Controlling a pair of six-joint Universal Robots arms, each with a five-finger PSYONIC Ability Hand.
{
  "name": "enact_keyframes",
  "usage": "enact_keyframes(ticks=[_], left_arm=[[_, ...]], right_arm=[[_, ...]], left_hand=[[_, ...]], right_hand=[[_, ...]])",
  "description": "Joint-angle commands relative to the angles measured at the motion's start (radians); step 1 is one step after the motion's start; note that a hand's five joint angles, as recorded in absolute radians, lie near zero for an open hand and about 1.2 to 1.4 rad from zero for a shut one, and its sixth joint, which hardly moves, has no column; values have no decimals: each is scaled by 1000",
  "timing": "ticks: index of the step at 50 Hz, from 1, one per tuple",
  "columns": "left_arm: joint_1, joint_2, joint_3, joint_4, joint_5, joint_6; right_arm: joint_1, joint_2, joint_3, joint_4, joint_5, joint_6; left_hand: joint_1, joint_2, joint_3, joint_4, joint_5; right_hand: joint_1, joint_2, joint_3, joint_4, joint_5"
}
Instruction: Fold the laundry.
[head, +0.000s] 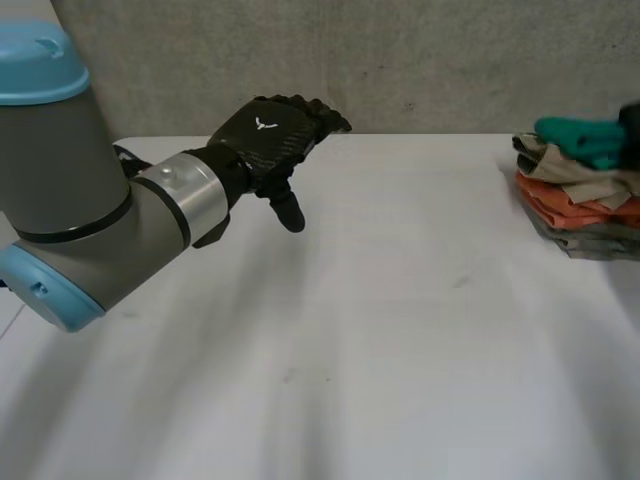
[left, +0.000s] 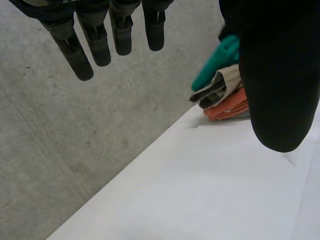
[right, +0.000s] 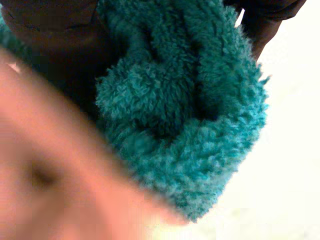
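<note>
A pile of folded laundry (head: 585, 205) lies at the table's right edge, with beige and orange pieces in it. On top of it is a fluffy teal cloth (head: 578, 138). My right hand (head: 632, 122) is at that cloth. In the right wrist view the teal cloth (right: 190, 115) is bunched between my right hand's (right: 55, 50) dark fingers and thumb, above an orange cloth (right: 45, 190). My left hand (head: 268, 140) hovers over the table's middle part, fingers (left: 95, 35) straight and holding nothing. The left wrist view shows the pile (left: 225, 102) well beyond its thumb (left: 280, 75).
The white table (head: 380, 350) stretches wide between my left hand and the pile. A grey concrete wall (head: 420, 60) stands right behind the table's far edge.
</note>
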Motion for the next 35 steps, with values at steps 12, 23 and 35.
enact_keyframes(ticks=[12,23,35], left_arm=[[-18,3,-1,7,0,1],[-6,26,18,94,-7,1],[252,-115,145,169,-193,139]], right_arm=[[-98,-195,176,101,-25,-14],[-80,-430,161,352,139,-124],[401,-514,434,164,30,-192]], left_hand=[[34,35,34,32,36],[37,38,37,35,39],[66,68,67,64,68]], right_hand=[[-844,-975,-1002,-1021,-944],[-844,-975,-1002,-1021,-944],[-844,-975,-1002,-1021,-944]])
